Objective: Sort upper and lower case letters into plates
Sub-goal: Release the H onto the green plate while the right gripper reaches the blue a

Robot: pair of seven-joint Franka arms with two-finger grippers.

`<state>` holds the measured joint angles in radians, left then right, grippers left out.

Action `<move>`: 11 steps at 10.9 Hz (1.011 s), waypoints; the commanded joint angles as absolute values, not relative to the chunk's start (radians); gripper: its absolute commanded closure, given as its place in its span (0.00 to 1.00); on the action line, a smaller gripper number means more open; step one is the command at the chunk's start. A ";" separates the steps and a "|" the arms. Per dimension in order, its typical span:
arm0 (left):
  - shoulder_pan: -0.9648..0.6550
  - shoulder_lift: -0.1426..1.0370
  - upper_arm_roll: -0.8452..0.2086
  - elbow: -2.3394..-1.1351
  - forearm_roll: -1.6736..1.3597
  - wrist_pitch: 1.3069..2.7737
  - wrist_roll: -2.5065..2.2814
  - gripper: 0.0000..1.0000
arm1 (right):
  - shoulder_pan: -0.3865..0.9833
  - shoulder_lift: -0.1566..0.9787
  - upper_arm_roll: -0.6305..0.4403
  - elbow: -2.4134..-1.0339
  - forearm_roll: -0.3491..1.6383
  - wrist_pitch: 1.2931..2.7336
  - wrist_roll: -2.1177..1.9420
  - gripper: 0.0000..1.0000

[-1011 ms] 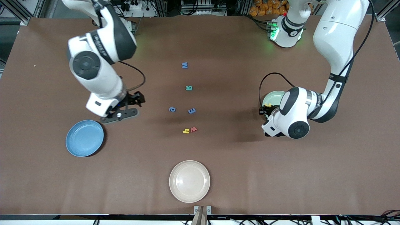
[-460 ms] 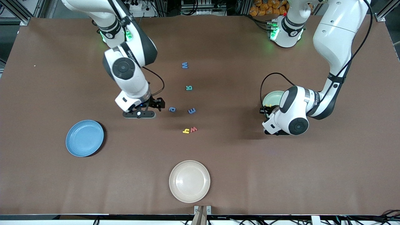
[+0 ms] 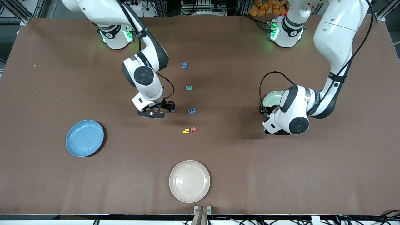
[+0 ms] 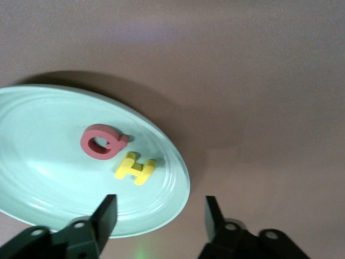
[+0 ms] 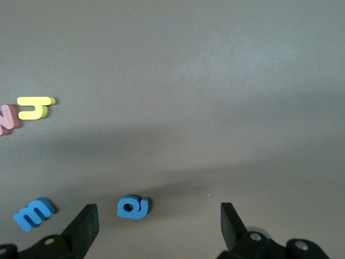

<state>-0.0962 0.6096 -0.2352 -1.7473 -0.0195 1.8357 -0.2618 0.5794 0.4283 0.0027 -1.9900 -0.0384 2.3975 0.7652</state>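
Letters of small flat coloured foam lie mid-table, and the one in hand is a blue lowercase "a" (image 5: 132, 206), flat on the brown table (image 3: 47, 78) near a blue "E" (image 3: 192, 110), with the right gripper (image 5: 156, 229) low over it, jaws spread wide and empty. Left gripper (image 4: 159, 216) hangs over the rim of the pale mint green round plate (image 4: 32, 162) at the left arm's end, fingers apart and holding nothing, a pink "Q" (image 4: 102, 142) and yellow "H" (image 4: 135, 168) resting inside; the blue round plate (image 3: 84, 138) sits bare toward the right arm's end. Judged light, soft and slightly grippy, the "a" should take a pinch across its thin edges, low against the table, with little squeeze.
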 commanded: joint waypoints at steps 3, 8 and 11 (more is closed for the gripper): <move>-0.109 0.597 -0.241 -1.743 -0.122 1.870 -0.276 0.00 | 0.615 0.529 -0.003 -1.985 -0.034 2.474 0.819 0.00; -0.285 0.701 -0.250 -1.594 -0.201 1.991 -0.706 0.00 | 0.630 0.541 0.015 -1.990 -0.029 2.513 0.929 0.00; -0.342 0.747 -0.252 -1.514 -0.209 2.028 -0.870 0.00 | 0.630 0.560 0.017 -1.990 -0.029 2.539 0.956 0.00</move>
